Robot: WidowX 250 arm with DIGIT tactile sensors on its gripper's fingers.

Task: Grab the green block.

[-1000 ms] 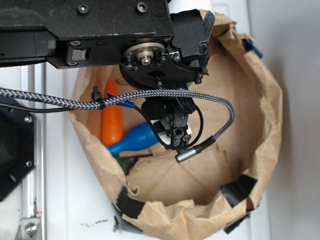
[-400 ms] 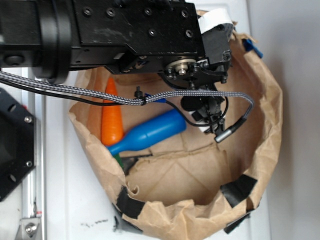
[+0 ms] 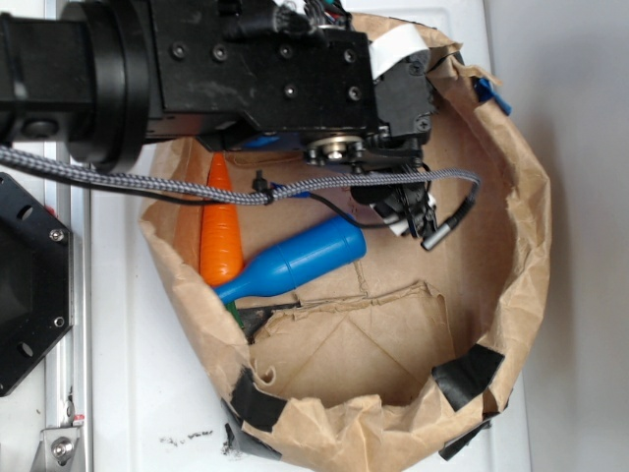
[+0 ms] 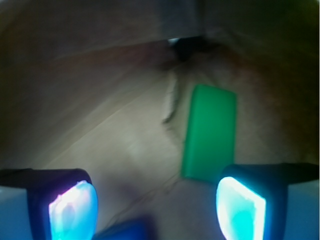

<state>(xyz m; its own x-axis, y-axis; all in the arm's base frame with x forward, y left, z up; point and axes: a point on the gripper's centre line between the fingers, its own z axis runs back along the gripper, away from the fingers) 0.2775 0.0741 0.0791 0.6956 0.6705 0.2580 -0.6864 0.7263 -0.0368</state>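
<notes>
Exterior view, left to right: black mount plate (image 3: pixel 25 295) on the left edge of the white desk (image 3: pixel 128 393). My arm (image 3: pixel 197 74) comes in from the left across the top and covers the far rim of the brown paper bag (image 3: pixel 536 246), which lies open with rolled edges patched with black tape (image 3: pixel 467 372). A braided grey cable (image 3: pixel 147 185) runs along under the arm. Inside the bag at left, the orange carrot (image 3: pixel 219 236) lies along the left wall, tip toward the far side. Just right of it, touching or nearly so, the blue bottle (image 3: pixel 290 259) lies on its side, narrow neck pointing near-left, fat end toward the centre. My hand (image 3: pixel 405 206) hangs over the far-centre part of the bag, right of the bottle's fat end; from this view I cannot see its fingers clearly. The green block is not visible here, hidden under the arm or hand.

Wrist view: hand (image 4: pixel 157 205) spread wide, left fingertip (image 4: pixel 72 207) at bottom left, right fingertip (image 4: pixel 240 210) at bottom right, both glowing cyan, nothing between them. A blurry blue patch at bottom centre, probably the bottle. The green block (image 4: pixel 210 132) lies flat on the paper floor, long side running away from me, right of centre, its near end just above the right fingertip. Not held, apart from both fingers as far as I can tell.
</notes>
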